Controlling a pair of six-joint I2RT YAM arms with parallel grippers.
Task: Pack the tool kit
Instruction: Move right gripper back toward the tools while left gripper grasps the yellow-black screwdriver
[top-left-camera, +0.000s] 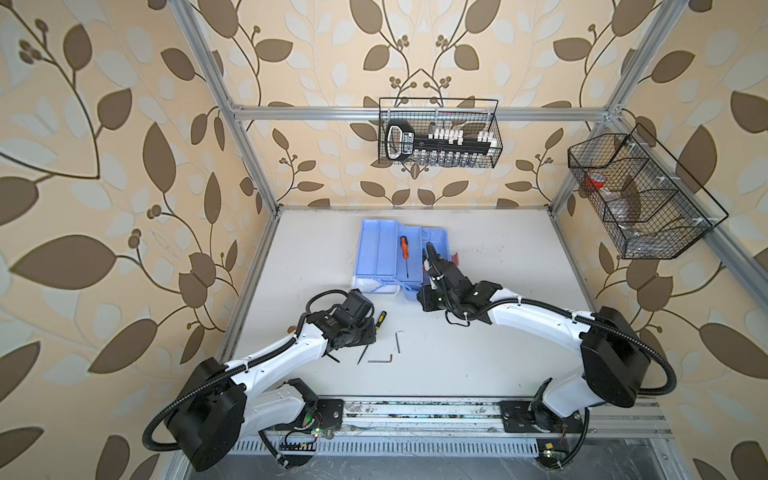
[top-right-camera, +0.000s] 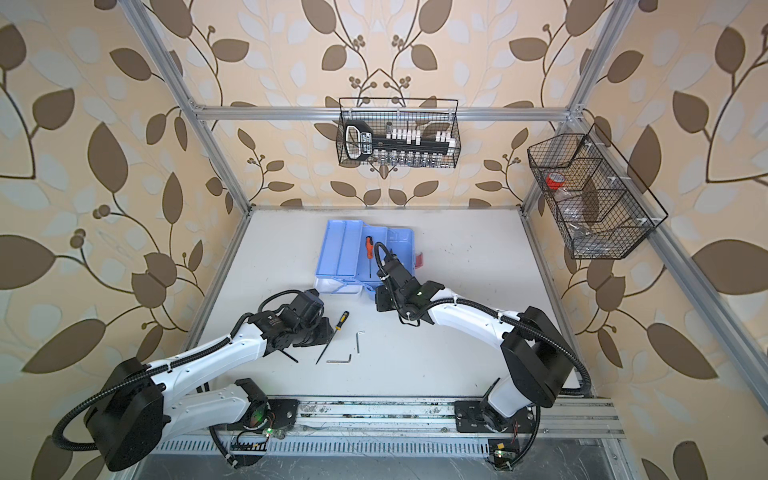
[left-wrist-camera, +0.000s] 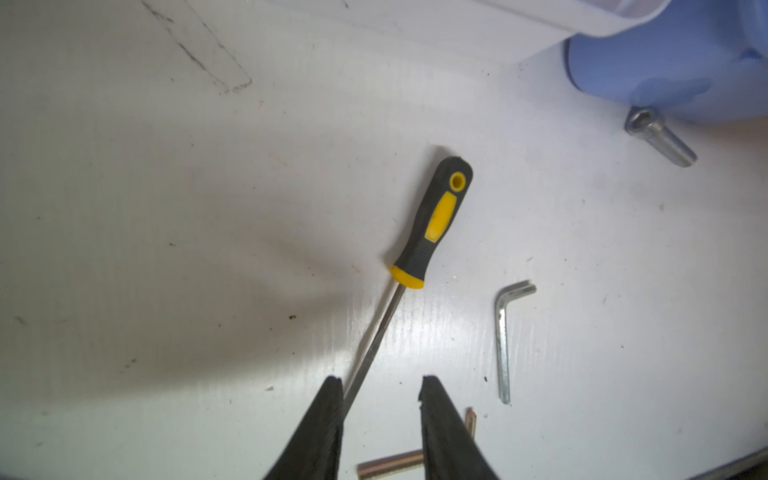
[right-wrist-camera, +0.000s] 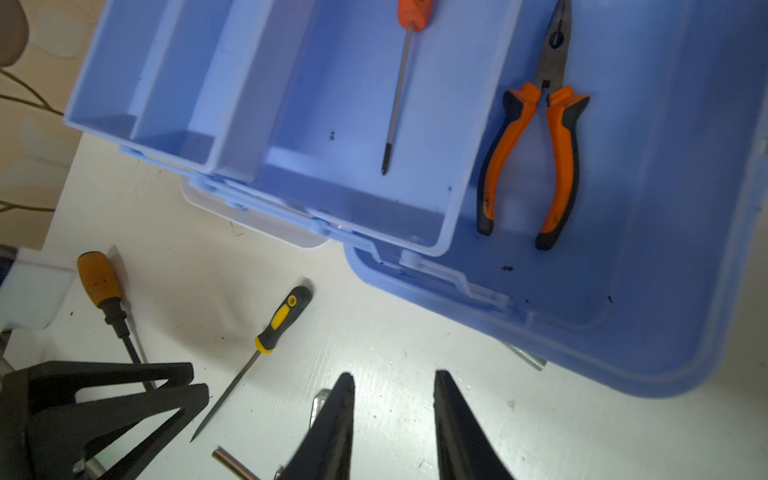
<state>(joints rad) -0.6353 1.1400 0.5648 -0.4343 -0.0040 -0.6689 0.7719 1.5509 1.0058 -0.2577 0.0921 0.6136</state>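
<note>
Your blue case (top-left-camera: 374, 253) sits open at twelve o'clock, orange screwdriver (top-left-camera: 404, 257) and pliers (right-wrist-camera: 562, 158) inside; yellow screwdriver (left-wrist-camera: 436, 216), hex keys (left-wrist-camera: 503, 340) at its six.

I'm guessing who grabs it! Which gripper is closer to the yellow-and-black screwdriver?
Left. The left gripper is right at the shaft of the yellow-and-black screwdriver; the right gripper hangs apart, by the tool kit.

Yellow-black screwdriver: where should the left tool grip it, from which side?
Grip the yellow-black screwdriver at its thick handle, from straight above, with the left tool straddling it crosswise. It lies flat on the table; the thin shaft probably sits too flush to pinch.
</note>
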